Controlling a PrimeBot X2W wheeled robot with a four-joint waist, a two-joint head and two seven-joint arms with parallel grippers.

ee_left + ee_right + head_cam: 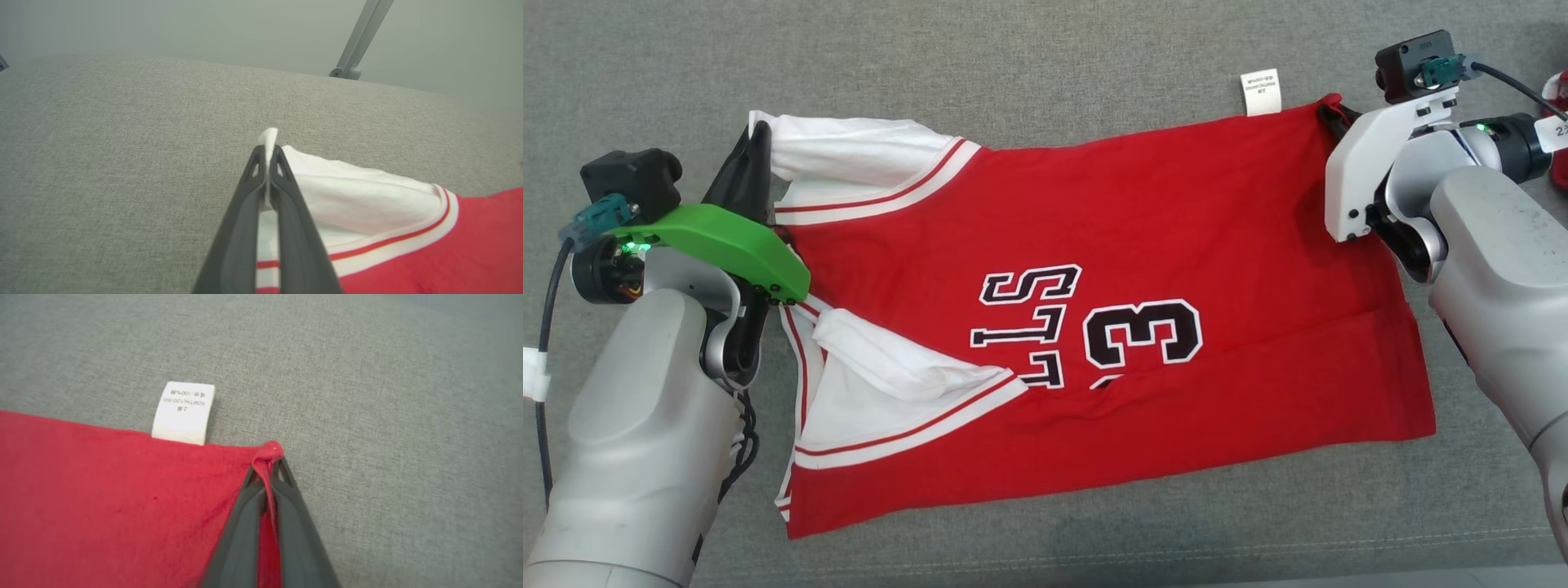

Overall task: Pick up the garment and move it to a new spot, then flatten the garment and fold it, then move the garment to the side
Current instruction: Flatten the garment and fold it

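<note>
Soft, even light falls across the head view: no glare, clean colours, crisp detail. A faint shadow hugs the lower edge of the red garment, and a dim smudge darkens the grey surface at lower centre. In the left wrist view the surface's far edge bows with the wide lens, the top goes hazy, and the left gripper's fingers blur at the bottom. The right wrist view is softer overall, fuzziest in its corners and on the right gripper's fingers.
</note>
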